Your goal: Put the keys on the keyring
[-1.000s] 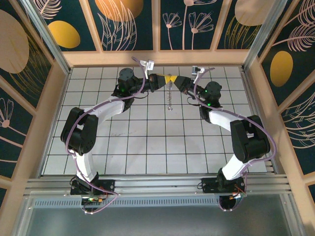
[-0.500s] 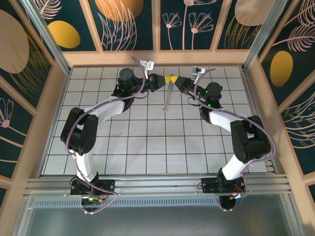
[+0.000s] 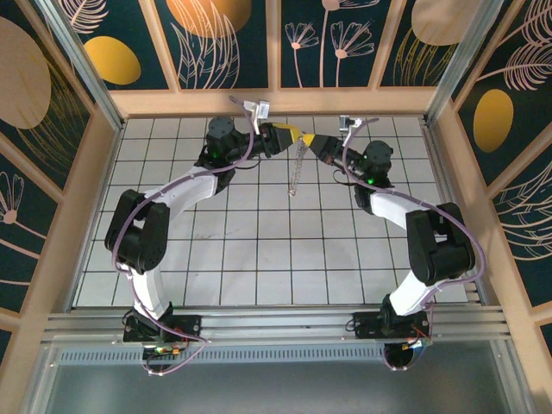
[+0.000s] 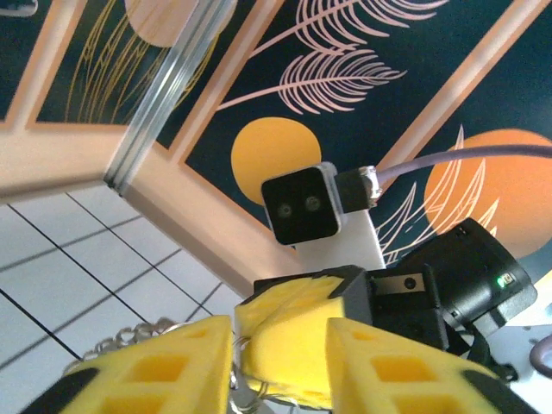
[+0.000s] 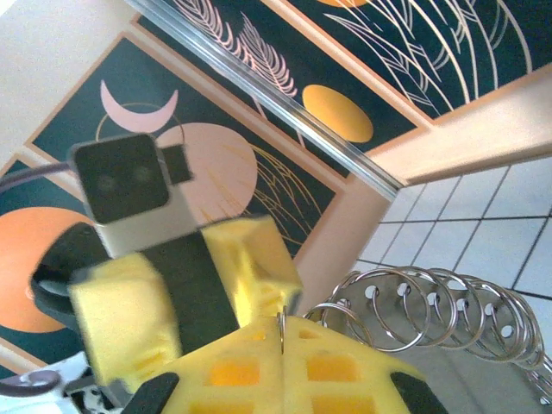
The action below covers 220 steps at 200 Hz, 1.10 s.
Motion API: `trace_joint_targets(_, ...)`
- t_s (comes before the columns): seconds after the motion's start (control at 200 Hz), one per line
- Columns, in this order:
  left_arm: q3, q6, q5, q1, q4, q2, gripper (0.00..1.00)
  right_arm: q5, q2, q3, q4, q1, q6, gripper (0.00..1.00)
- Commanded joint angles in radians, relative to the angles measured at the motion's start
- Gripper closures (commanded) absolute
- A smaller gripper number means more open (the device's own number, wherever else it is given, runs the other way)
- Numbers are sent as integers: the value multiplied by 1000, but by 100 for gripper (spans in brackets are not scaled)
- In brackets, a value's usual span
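Edged right, tilting the dangling silver looped-metal keyring (image 3: 295,168); pinched firmly in right pincer (image 5: 282,332); cannot tell for left pincer (image 4: 278,358). Likely mid-alignment.

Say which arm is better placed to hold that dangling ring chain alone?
Probably the right: the right gripper looks shut on the ring chain, while the left gripper's fingers stand apart.

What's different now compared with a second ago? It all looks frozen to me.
Only a little. The spot where the left gripper and right gripper meet slid slightly toward the robot's right, and the string of metal rings hanging there now slants, its lower end swung left. Unchanged: grippers still tip to tip over the far side of the table, rings still dangling. But the left gripper has opened.
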<state>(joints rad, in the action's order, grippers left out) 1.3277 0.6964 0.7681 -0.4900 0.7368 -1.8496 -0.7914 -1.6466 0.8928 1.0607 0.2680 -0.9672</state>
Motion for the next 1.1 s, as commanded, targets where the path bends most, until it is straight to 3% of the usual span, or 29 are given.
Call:
trace_joint_targets(0.0, 50, -78, -30, 9, -60, 66, 58, -64, 18, 61, -21, -21, 63, 100)
trace_joint_targets(0.215, 114, -202, -13, 29, -247, 81, 46, -176, -10, 165, -158, -44, 175, 100)
trace_joint_targets(0.375, 156, -256, 7, 58, -348, 76, 43, -296, -74, 268, -192, -72, 202, 100)
trace_joint_targets(0.566, 236, -290, 111, 95, -443, 39, 41, -442, -177, 423, -240, -97, 209, 100)
trace_joint_targets(0.821, 349, -320, 235, 111, -561, -39, 52, -529, -288, 572, -297, -103, 197, 100)
trace_joint_targets(1.096, 460, -343, 256, 113, -651, -140, 55, -552, -362, 644, -168, -88, 39, 100)
